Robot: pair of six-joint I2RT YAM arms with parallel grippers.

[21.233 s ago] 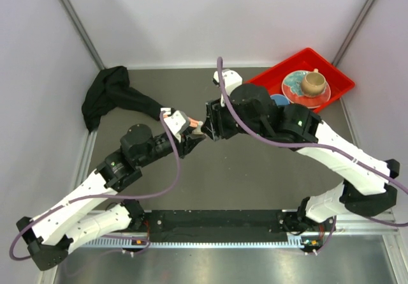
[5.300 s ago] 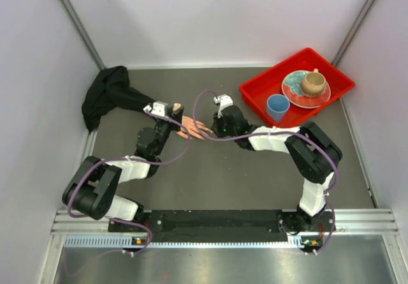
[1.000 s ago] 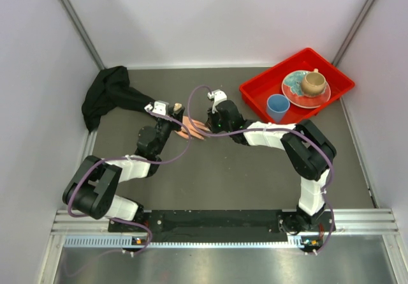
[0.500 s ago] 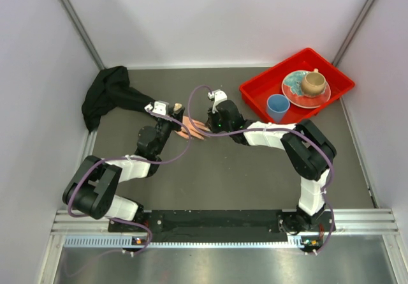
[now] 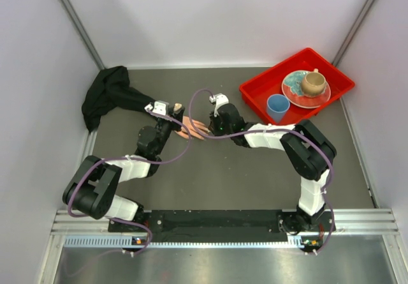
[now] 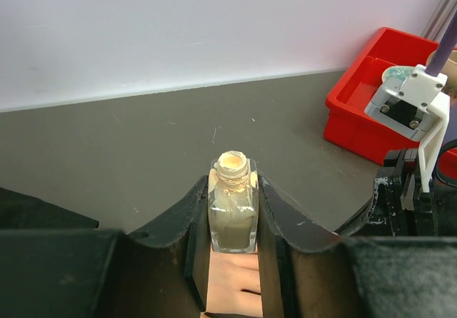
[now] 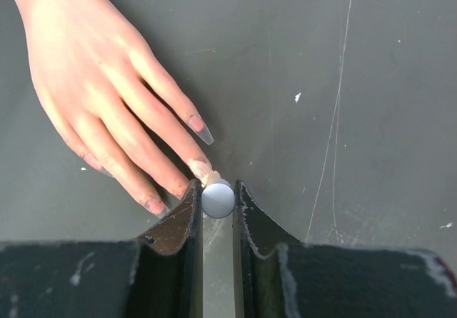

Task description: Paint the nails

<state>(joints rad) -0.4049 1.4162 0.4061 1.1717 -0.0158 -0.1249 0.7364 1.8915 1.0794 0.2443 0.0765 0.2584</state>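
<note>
Right gripper (image 7: 216, 189): jaws closed on the brush cap (image 7: 218, 199), a smooth, round, pale-grey knob seen end-on. A short tan stub beyond the cap touches the ring fingertip of the mannequin hand (image 7: 100, 82). Bristles cannot be made out.

Left gripper (image 6: 233, 189): jaws clamped on the bottle (image 6: 233, 214). It is square-shouldered clear glass, upright and uncapped, with beige crust on the neck threads and a grey-beige fill. The mannequin's skin shows directly below it; whether they touch cannot be judged.

Nails (image 7: 202, 132): four are visible. They are long, tapered, glossy and translucent pink-brown, and look redder on the two outer fingers.

The hand is pink-beige smooth plastic. It lies palm down with its fingers slightly spread and pointing toward the right edge. It sits in the far half of the worktop (image 7: 343, 118), a little left of mid-width. Its black fabric sleeve (image 5: 108, 96) lies crumpled toward the far-left corner.

Worktop: dark grey and matte, with fine scratches and white specks.

Far-right corner: a glossy red tray (image 5: 336, 73) holds a blue cup (image 5: 278, 107) and a teal-glazed plate (image 5: 294, 80) carrying a tan cup (image 5: 312, 83).
</note>
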